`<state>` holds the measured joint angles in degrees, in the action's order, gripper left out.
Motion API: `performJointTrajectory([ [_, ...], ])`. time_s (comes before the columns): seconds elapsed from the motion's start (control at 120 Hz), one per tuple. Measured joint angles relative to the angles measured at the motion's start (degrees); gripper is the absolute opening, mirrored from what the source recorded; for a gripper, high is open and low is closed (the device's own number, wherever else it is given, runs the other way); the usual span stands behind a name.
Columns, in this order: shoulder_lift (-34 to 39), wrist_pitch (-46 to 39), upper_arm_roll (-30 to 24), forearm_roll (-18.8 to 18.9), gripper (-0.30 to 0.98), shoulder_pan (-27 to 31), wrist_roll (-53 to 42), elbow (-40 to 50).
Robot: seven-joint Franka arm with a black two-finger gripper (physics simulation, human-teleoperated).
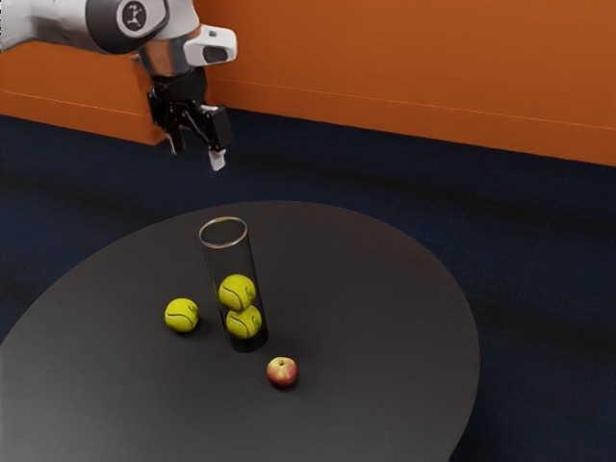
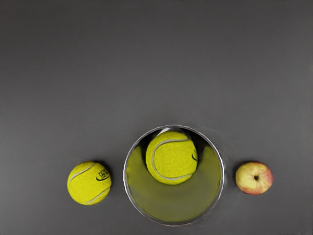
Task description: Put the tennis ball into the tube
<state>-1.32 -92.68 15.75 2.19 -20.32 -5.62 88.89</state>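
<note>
Pincer (image 1: 196, 152) is hanging open, loose tennis ball (image 1: 182, 316) is sitting on desk (image 1: 385, 289), exterior view's left of tube (image 1: 229, 265), probably handling light and springy, wanting gripping across its middle.

Below me: a round, dark table (image 1: 385, 289), dark blue floor (image 1: 544, 279) around it; beyond me in the exterior view: an orange wall (image 1: 414, 48).

Indoor room; can't tell home from office. Evidence: plain orange wall (image 1: 433, 58) with a baseboard-like band (image 1: 404, 127) along its foot, jutting out at the exterior view's left; dark navy floor (image 1: 549, 250) with faint darker streaks; round, dark, smooth-topped surface (image 1: 385, 298) out in front of the wall.
</note>
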Motion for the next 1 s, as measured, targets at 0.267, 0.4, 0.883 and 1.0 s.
performJointTrajectory([
  [0.267, 0.3, -0.9, 2.8, 0.0, 0.67, -5.3, -0.2, 4.8],
  [0.4, -0.2, -2.6, 3.6, -1.4, 0.67, -2.8, 0.3, 8.9],
  [0.883, -8.3, -12.4, 5.7, -6.7, 0.67, 18.4, 1.2, 17.7],
  [1.0, -10.6, -16.1, 5.0, -8.2, 0.67, 17.4, 1.2, 19.8],
])
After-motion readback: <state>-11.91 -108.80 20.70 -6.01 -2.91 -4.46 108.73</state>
